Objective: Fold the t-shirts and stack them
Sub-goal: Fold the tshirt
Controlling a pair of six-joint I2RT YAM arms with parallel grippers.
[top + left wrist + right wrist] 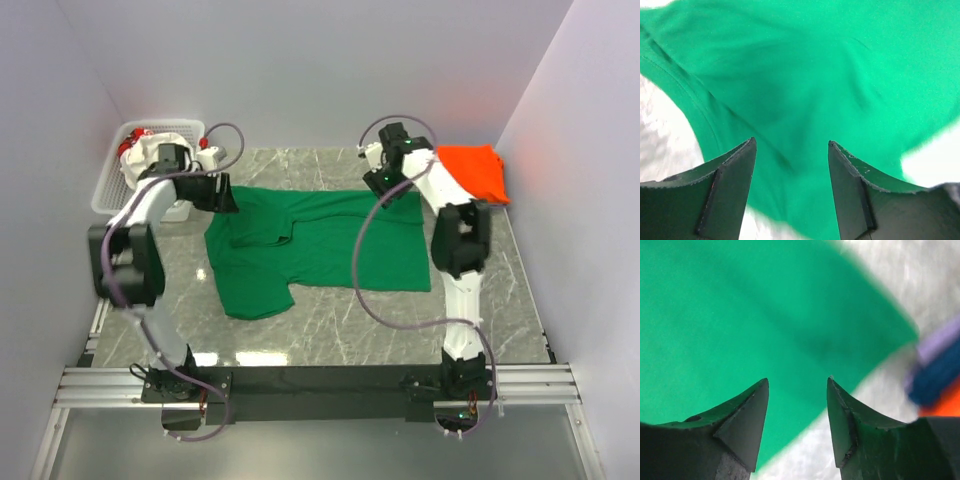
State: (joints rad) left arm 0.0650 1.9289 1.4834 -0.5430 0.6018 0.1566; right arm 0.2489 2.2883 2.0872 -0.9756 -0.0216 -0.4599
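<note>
Green t-shirt (320,245) spread between basket (108,185) and orange t-shirt (478,172); left end effector (791,141) and right end effector (797,379) both parted above it.

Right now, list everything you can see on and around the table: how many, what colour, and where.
green shirt: one, dark green, spread rumpled across the table's middle
orange shirt: one, bright orange, far right corner
basket: one, white lattice, far left corner
white cloth: one bundle, inside the basket
red item: red, in the basket, too small to identify
table: one, grey marble pattern
cables: purple, looping off both arms
left pincer: black, open, over the green shirt
right pincer: black, open, over the green shirt's edge
</note>
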